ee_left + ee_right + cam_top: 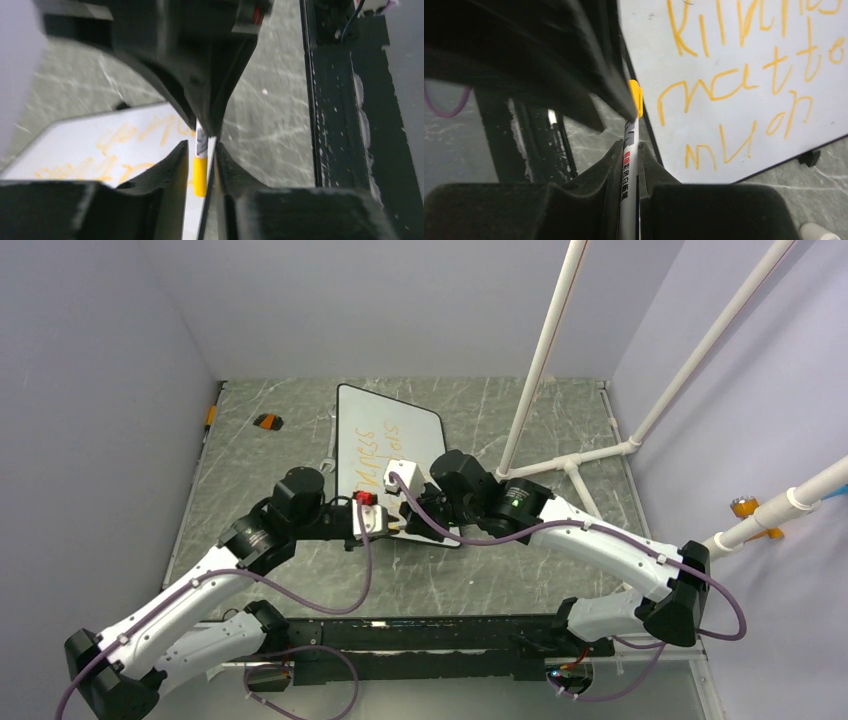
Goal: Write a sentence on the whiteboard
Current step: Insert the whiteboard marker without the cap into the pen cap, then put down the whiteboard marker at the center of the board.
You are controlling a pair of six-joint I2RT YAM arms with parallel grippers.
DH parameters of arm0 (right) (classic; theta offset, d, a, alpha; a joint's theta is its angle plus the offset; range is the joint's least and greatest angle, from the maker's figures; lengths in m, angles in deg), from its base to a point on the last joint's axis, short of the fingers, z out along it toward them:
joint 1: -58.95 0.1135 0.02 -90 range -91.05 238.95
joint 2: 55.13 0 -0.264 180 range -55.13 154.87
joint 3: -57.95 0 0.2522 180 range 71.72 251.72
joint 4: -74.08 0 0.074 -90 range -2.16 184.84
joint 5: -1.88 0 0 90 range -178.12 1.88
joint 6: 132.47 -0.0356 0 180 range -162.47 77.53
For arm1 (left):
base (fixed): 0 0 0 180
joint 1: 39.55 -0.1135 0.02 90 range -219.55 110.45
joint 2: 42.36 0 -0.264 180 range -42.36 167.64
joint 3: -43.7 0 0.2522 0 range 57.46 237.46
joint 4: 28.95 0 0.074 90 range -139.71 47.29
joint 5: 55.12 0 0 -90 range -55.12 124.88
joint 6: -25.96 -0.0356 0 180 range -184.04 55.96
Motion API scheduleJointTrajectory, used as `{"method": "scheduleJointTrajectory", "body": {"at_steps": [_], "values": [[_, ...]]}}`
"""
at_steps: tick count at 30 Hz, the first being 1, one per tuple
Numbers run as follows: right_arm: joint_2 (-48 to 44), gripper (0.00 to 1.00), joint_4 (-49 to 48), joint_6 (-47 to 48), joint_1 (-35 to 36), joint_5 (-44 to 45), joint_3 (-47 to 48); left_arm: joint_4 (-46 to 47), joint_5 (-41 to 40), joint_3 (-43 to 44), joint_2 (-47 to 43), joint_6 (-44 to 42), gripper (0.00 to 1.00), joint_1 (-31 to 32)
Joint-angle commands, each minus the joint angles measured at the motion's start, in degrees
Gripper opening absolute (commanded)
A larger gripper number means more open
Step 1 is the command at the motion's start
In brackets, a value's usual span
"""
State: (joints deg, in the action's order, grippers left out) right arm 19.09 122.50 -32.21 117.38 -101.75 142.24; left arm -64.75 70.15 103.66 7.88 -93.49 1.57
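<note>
Whiteboard (pixel 420 430) lies flat on table (pixel 250 460), sentence (pixel 734 85) in three orange lines. Right gripper (pixel 630 146) clenched on marker (pixel 628 190). Left gripper (pixel 200 145) straddles yellow cap (pixel 200 175), grip unclear. Risk: an uneven pull could drop marker, smudging lettering.

Crowded at the near edge of the whiteboard (pixel 395 430) by the left gripper (pixel 201 150) and right gripper (pixel 630 149), tip to tip around a marker (pixel 629 185). Hemmed right by a white pipe frame (pixel 545 345). Passable over tabletop (pixel 240 460) left of the board, past a small orange object (pixel 266 421).
</note>
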Motion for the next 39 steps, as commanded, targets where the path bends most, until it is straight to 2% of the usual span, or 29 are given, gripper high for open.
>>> {"method": "scheduleJointTrajectory", "body": {"at_steps": [1,5,11,13,14,15,19,23,26,30,39], "values": [[-1.25,0.0,-4.07,-2.19,0.01,6.99,-1.8,13.14,3.68,1.87,-4.2,2.29,0.34,1.09],[-2.28,0.0,-3.9,-3.75,-0.09,10.55,-2.44,13.88,2.18,1.3,-5.02,2.6,0.53,1.02],[-4.68,0.0,-4.49,-7.59,-0.22,18.75,-4.47,17.21,-4.79,-0.1,-7.18,4.83,0.71,0.77],[-5.91,0.0,-5.31,-9.03,-0.35,22.33,-6.05,18.77,-7.84,-0.88,-8.09,6.81,0.84,0.71],[-6.7,0.0,-6.21,-9.74,-0.6,24.35,-6.96,19.24,-9.85,-0.88,-8.37,8.33,0.96,0.65],[-7.42,0.0,-6.98,-10.12,-0.93,26.3,-8.04,19.47,-12.01,-0.49,-8.23,10.02,0.99,0.48],[-10.06,0.0,-8.58,-16.92,-3.23,33.16,-11.59,16.36,-19.35,3.35,-5.7,15.31,0.99,-0.26],[-13.8,0.0,-10.18,-22.28,-6.34,38.5,-15.9,15.83,-25.38,4.26,-4.89,15.96,0.99,-0.53],[-16.65,0.0,-10.6,-27.09,-9.58,40.62,-19.79,17.59,-34.4,3.54,-5.67,17.43,0.99,-0.58],[-19.49,0.0,-10.86,-33.23,-13.76,41.73,-24.09,15.07,-48.03,5.94,-4.88,18.14,0.99,-0.69],[-18.69,0.0,-13.57,-42.12,-17.79,43.52,-31.89,15.78,-56.7,5.44,-6.07,18.54,0.99,-0.97]]}}
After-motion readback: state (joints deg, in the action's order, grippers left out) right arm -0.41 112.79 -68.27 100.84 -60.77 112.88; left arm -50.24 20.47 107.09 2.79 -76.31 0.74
